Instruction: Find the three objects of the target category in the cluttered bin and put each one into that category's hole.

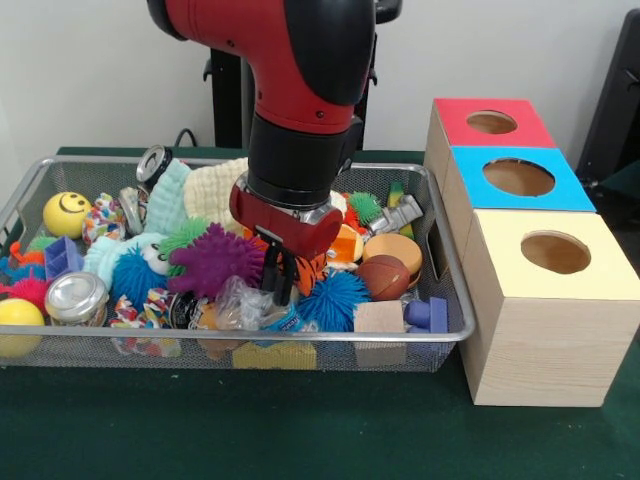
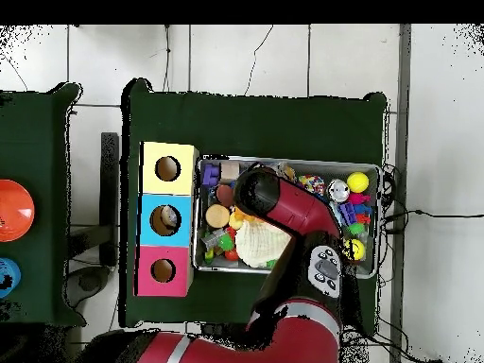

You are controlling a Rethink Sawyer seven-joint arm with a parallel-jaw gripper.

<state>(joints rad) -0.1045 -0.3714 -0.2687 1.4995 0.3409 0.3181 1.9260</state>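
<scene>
A wire mesh bin [image 1: 300, 340] holds a heap of toys. Among them are a purple spiky ball [image 1: 213, 258], a blue spiky ball [image 1: 333, 298], a brown ball [image 1: 385, 277] and a crumpled clear bag [image 1: 240, 300]. My gripper [image 1: 279, 278] reaches down into the middle of the bin, between the purple and blue spiky balls, its fingers closed on the clear bag. In the overhead view the arm [image 2: 284, 203] covers the gripper. Right of the bin stand three boxes with round holes: red [image 1: 490, 122], blue [image 1: 518, 178] and yellow [image 1: 555, 253].
A yellow smiley ball [image 1: 66, 213], a silver can [image 1: 76, 297] and a cream cloth [image 1: 213, 190] lie in the bin's left and back. A tan block [image 1: 378, 318] and a purple block [image 1: 430, 314] sit at its front right corner. In the overhead view something pale shows inside the blue box's hole [image 2: 166, 219].
</scene>
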